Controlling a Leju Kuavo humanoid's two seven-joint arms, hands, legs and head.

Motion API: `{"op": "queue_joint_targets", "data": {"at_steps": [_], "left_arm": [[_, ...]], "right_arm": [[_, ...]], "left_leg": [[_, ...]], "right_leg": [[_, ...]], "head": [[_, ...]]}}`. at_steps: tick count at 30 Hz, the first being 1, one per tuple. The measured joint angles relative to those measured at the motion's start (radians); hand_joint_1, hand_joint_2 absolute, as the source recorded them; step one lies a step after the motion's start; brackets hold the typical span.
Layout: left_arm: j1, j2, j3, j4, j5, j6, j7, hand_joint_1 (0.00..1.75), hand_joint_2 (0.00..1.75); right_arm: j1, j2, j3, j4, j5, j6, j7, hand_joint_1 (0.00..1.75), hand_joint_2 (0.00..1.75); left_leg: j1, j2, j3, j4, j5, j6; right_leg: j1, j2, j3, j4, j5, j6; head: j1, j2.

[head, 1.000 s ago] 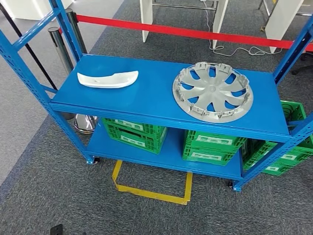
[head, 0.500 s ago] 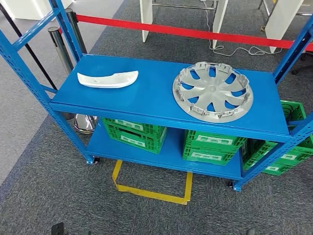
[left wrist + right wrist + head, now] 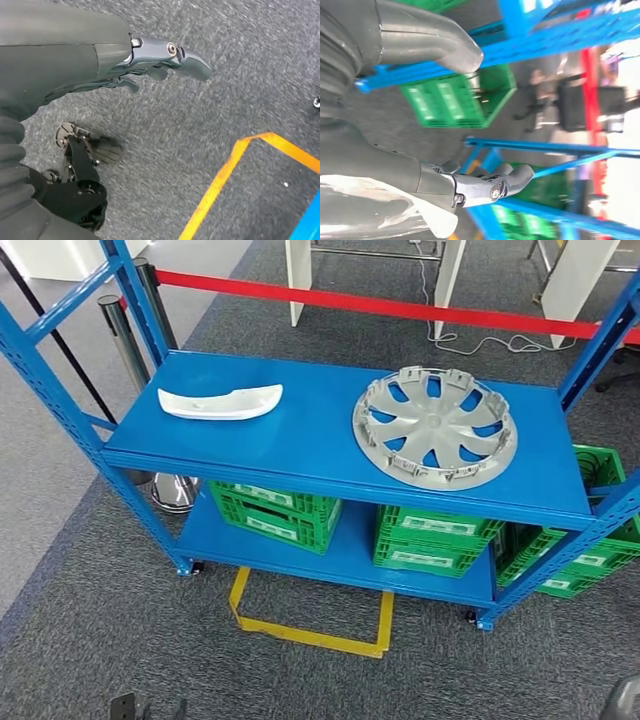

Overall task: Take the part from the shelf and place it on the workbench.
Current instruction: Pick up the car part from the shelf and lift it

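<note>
Head view shows a blue shelf (image 3: 317,440) across the middle of the frame, with a white curved part (image 3: 220,401) lying at upper left on its top board and a silver wheel cover (image 3: 435,426) at upper right, well apart from it. Left wrist view shows the left hand (image 3: 151,62) over grey carpet, fingers stretched out and holding nothing. Right wrist view shows the right hand (image 3: 471,187) likewise spread and unloaded, near green crates (image 3: 448,100).
</note>
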Motion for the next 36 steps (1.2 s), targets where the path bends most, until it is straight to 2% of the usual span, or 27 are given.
{"op": "queue_joint_targets", "data": {"at_steps": [5, 9, 11, 12, 14, 16, 21, 27, 30, 36], "left_arm": [[0.001, 0.001, 0.0, 0.0, -0.032, 0.012, -0.002, 0.0, 0.0], [0.002, 0.002, 0.0, 0.0, -0.039, 0.023, 0.007, 0.0, 0.0], [0.002, 0.001, 0.007, 0.0, -0.024, 0.024, 0.015, 0.0, 0.0], [0.001, 0.0, 0.016, 0.0, -0.005, 0.019, 0.019, 0.0, 0.0], [0.0, -0.004, 0.044, 0.0, 0.041, -0.002, 0.019, 0.0, 0.0], [-0.001, -0.007, 0.075, -0.002, 0.061, -0.019, 0.013, 0.0, 0.0], [-0.001, -0.009, 0.105, -0.003, 0.033, -0.029, 0.002, 0.0, 0.0], [-0.002, -0.015, 0.111, -0.003, -0.011, -0.06, -0.003, 0.0, 0.0], [-0.001, -0.015, 0.11, -0.003, -0.037, -0.055, -0.005, 0.0, 0.0], [-0.001, -0.015, 0.106, -0.003, -0.067, -0.032, -0.003, 0.0, 0.0]], "right_arm": [[0.067, 0.014, 0.107, -0.186, 0.069, -0.035, -0.007, 0.0, 1.75], [0.105, 0.02, 0.17, -0.289, 0.094, -0.035, -0.004, 0.0, 0.0], [0.119, 0.021, 0.198, -0.325, 0.091, 0.004, 0.057, 0.0, 0.0], [0.125, 0.021, 0.211, -0.335, 0.089, 0.034, 0.124, 0.0, 0.0], [0.137, 0.021, 0.235, -0.343, 0.094, 0.077, 0.265, 0.0, 0.87], [0.145, 0.021, 0.26, -0.348, 0.112, 0.062, 0.307, 0.0, 1.75], [0.16, 0.021, 0.323, -0.434, 0.247, -0.148, 0.124, 0.0, 1.75], [0.173, 0.021, 0.395, -0.516, 0.329, -0.277, 0.022, 0.0, 1.75], [0.182, 0.019, 0.418, -0.539, 0.336, -0.314, 0.002, 0.0, 1.75], [0.194, 0.008, 0.442, -0.565, 0.343, -0.329, -0.004, 0.0, 1.75]], "left_leg": [[0.0, 0.0, 0.0, 0.0, 0.0, 0.0], [0.0, 0.0, 0.0, 0.0, 0.0, 0.0], [0.0, 0.0, 0.0, 0.0, 0.0, 0.0], [0.0, 0.0, 0.0, 0.0, 0.0, 0.0], [0.0, 0.0, 0.0, 0.0, 0.0, 0.0], [0.0, 0.0, 0.0, 0.0, 0.0, 0.0], [0.0, 0.0, 0.0, 0.0, 0.0, 0.0], [0.0, 0.0, 0.0, 0.0, 0.0, 0.0], [0.0, 0.0, 0.0, 0.0, 0.0, 0.0], [0.0, 0.0, 0.0, 0.0, 0.0, 0.0]], "right_leg": [[0.0, -0.001, 0.0, 0.0, 0.0, 0.0], [0.0, -0.001, 0.0, 0.0, 0.0, 0.0], [0.0, 0.0, 0.0, 0.0, 0.0, 0.0], [0.0, 0.0, 0.0, 0.0, 0.0, 0.0], [0.0, 0.0, 0.0, 0.0, 0.0, 0.0], [0.0, -0.001, 0.0, 0.0, 0.0, 0.0], [0.0, 0.0, 0.0, 0.0, 0.0, 0.0], [0.0, -0.001, -0.002, 0.0, 0.0, 0.0], [0.0, -0.001, -0.001, 0.0, 0.0, 0.0], [0.0, 0.0, 0.0, 0.0, 0.0, 0.0]], "head": [[0.0, 0.0], [0.0, 0.0], [0.0, 0.0], [0.0, 0.0], [0.0, 0.0], [0.0, 0.0], [0.0, 0.0], [0.0, 0.0], [0.0, 0.0], [0.0, 0.0]]}}
